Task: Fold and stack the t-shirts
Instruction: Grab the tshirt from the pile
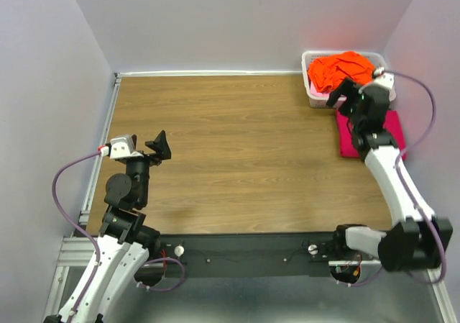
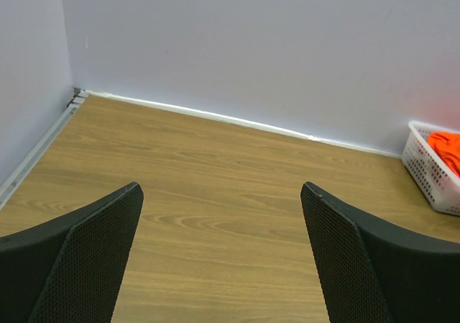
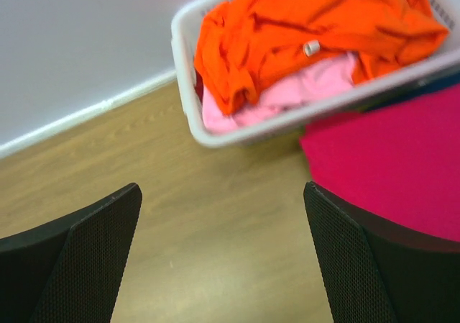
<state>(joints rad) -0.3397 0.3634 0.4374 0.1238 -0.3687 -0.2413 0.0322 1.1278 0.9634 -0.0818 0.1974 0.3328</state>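
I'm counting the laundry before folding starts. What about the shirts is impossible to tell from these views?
The pink shirt: mostly buried under the orange shirt in the basket, in all views.
The red shirt: overhead the right arm covers its middle; the right wrist view cuts it at the edge, so its fold is unclear.
The basket: cropped by the right edge in the left wrist view.
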